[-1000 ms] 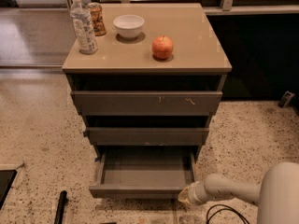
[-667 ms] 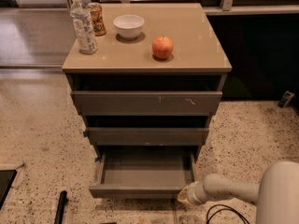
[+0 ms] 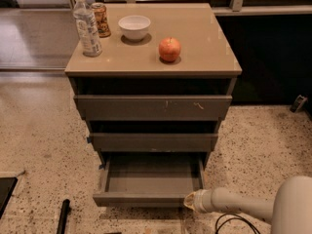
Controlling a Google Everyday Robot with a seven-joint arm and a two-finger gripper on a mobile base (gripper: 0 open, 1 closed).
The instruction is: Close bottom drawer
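gripper point(image 3: 191, 200) at bottom drawer point(image 3: 141, 198) front-rt corner, floor point(image 3: 258, 145) (rt side) open

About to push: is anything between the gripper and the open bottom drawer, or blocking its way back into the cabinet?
Nothing visible. The pale gripper sits at the right end of the plain front of the shallow grey-brown bottom drawer, with nothing between them. The tray shows nothing inside to block it.
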